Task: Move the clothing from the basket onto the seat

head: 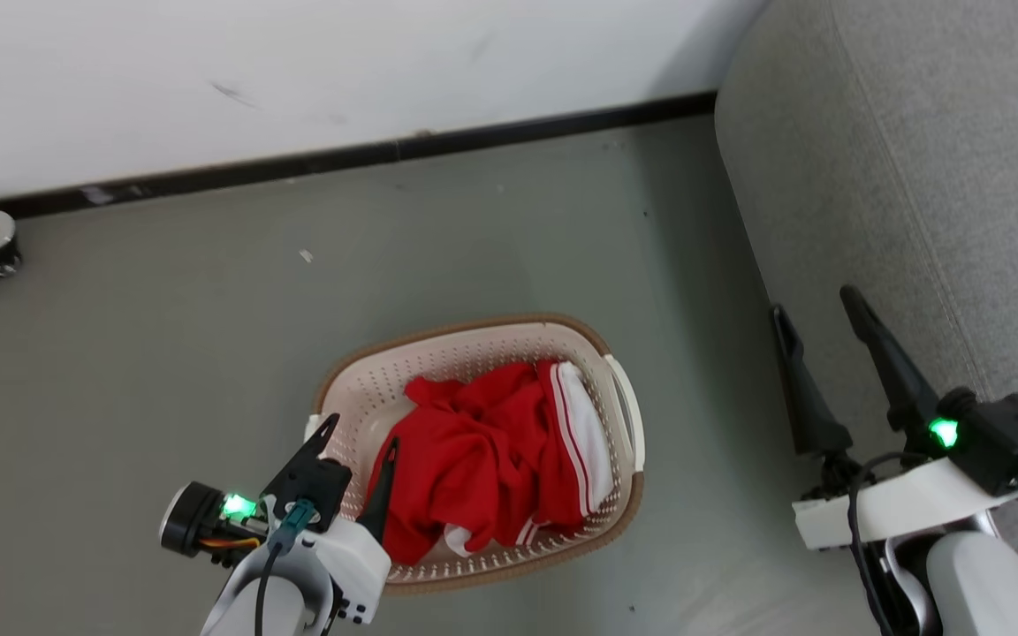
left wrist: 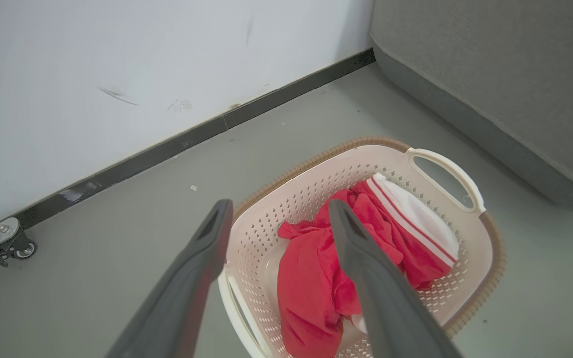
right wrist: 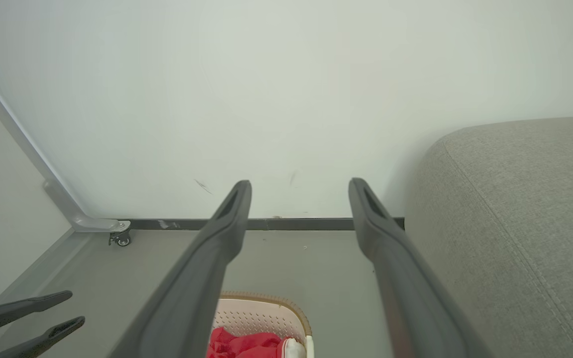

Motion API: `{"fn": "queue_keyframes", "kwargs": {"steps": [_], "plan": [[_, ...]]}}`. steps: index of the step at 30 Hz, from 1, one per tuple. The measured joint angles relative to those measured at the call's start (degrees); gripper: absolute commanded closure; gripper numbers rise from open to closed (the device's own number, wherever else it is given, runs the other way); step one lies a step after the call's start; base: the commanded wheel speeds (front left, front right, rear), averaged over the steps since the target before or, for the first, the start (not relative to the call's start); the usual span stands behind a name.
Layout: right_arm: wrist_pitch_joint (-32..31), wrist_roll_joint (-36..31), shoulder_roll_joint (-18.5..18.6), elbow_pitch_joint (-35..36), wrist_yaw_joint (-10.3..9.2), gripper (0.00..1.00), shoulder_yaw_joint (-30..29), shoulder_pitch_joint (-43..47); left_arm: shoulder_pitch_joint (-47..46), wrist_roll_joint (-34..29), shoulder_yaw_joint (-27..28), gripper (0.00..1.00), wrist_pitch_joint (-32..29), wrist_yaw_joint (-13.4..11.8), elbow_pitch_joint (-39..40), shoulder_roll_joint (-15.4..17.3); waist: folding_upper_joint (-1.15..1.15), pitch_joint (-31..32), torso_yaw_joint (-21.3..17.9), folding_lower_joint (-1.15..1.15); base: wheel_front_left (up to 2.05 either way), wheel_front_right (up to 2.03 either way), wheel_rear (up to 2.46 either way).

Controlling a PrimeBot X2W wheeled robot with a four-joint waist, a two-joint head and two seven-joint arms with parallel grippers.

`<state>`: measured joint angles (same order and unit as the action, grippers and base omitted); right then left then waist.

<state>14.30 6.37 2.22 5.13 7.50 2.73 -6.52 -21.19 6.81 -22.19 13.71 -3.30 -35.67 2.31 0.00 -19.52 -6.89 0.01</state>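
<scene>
Crumpled red-and-white fabric clothing (head: pixel 482 459) lies in cream perforated plastic basket (head: pixel 474 325) on grey floor (head: pixel 164 353), beside grey upholstered seat (head: pixel 915 177). Open, empty left tool (head: pixel 360 435) tilts over basket's near rim; open, empty right tool (head: pixel 814 305) points forward alongside seat's edge.

Lighting is bright, even and diffuse in all three views; I cannot tell where the source is. The wall (head: pixel 297 71) reads near white without clipping. Shadows are soft. A dim band lies on the floor (head: pixel 164 353) along the seat (head: pixel 915 177), and the wall corner beside the seat darkens. A pale glint sits on the skirting board (head: pixel 111 193). The green lamps (head: pixel 238 506) at my wrists burn out to white at their centres. The clothing (head: pixel 474 450) is heavily saturated, though its folds remain legible. In both wrist views my own fingers (left wrist: pixel 187 283) turn soft toward the bottom edge. In the left wrist view the skirting board bows slightly. In the right wrist view the wall shades greyer toward the upper left.
</scene>
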Motion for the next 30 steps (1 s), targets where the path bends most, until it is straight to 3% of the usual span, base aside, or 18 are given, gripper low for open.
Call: {"fn": "queue_keyframes", "kwargs": {"steps": [30], "plan": [[0.1, 3.7, 0.2, 1.1, 0.0, 0.0, 2.4, -16.0, -11.3, -4.2, -4.3, 0.0, 0.1, 0.5, -9.1, 0.1, 0.0, -17.9, -7.9, 0.0, 0.0, 0.0, 0.0]]}}
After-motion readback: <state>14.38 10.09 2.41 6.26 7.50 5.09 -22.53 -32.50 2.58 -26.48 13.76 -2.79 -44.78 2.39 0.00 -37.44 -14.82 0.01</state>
